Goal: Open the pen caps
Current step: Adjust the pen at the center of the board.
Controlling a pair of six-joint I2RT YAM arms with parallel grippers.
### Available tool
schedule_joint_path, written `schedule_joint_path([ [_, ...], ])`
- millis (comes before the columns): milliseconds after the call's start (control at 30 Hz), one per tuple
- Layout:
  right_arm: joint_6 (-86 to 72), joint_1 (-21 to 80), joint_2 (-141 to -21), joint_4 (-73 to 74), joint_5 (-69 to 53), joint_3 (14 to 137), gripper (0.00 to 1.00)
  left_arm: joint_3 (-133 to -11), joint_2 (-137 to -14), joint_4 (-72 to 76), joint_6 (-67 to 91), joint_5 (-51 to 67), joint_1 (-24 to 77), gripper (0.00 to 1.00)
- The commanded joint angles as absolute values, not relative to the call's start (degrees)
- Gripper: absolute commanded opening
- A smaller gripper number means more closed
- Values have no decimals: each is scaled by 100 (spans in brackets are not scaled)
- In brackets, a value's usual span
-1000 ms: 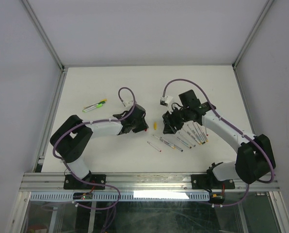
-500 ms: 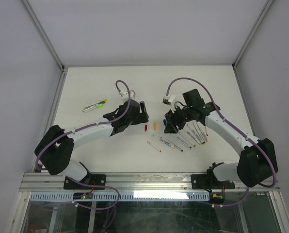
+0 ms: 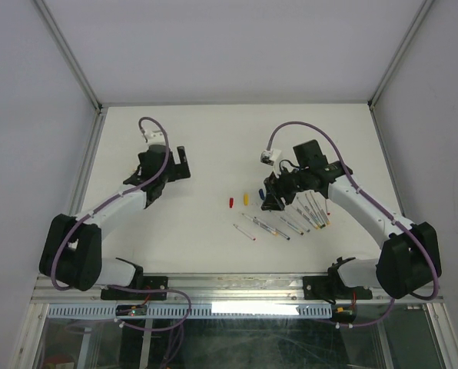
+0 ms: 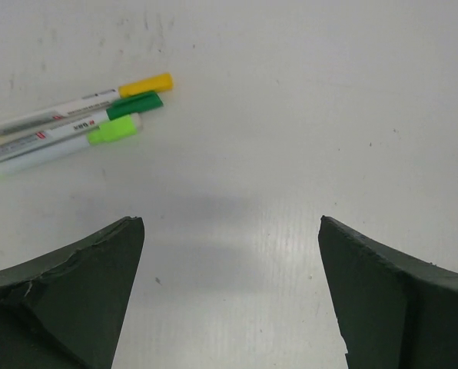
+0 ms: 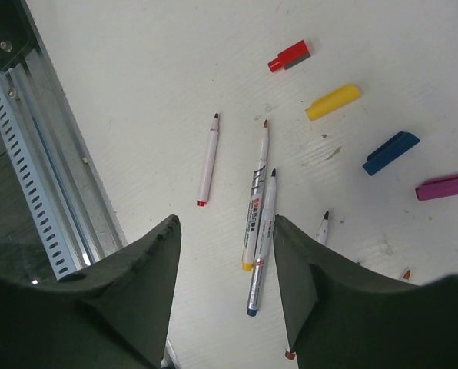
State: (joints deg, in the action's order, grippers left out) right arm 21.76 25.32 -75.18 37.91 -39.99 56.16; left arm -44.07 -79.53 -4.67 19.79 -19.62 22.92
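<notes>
Left gripper [image 4: 229, 231] jaws spread wide, empty; three capped pens [image 4: 68, 131] lie ahead, off to their left. Right gripper [image 5: 225, 231] jaws parted, nothing gripped. Uncapped pens [image 5: 257, 201] lie just past them, and loose pen caps [image 5: 333, 101] in red, yellow, blue and purple lie farther ahead-right.

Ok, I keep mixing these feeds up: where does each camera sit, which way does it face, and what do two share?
Top external: above and behind the bases, looking down on the table; left arm and right arm show.
Left wrist: on the left arm, looking down past its open jaws at three capped pens.
Right wrist: on the right arm, looking down between its jaws at uncapped pens, red cap, yellow cap.
Shared: top and right wrist both show the red cap and yellow cap.
</notes>
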Motion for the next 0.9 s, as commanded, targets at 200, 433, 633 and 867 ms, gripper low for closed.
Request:
schedule_joint_path([
  [200,2354,2467,-7365,3834,-4273,5775,54,-4301,-7474,589,1951,-229,731,99],
  [433,2381,2451,-7390,3844,-4304,5779,54,-4483,-7920,920,2533,416,-282,99],
  [633,2397,2443,-7433,3853,-4315,5766,54,-4984,-8712,867,2708,610,-687,99],
  [867,2417,2449,-7550,3881,-4350,5783,55,-5533,-9363,642,2527,379,-721,96],
])
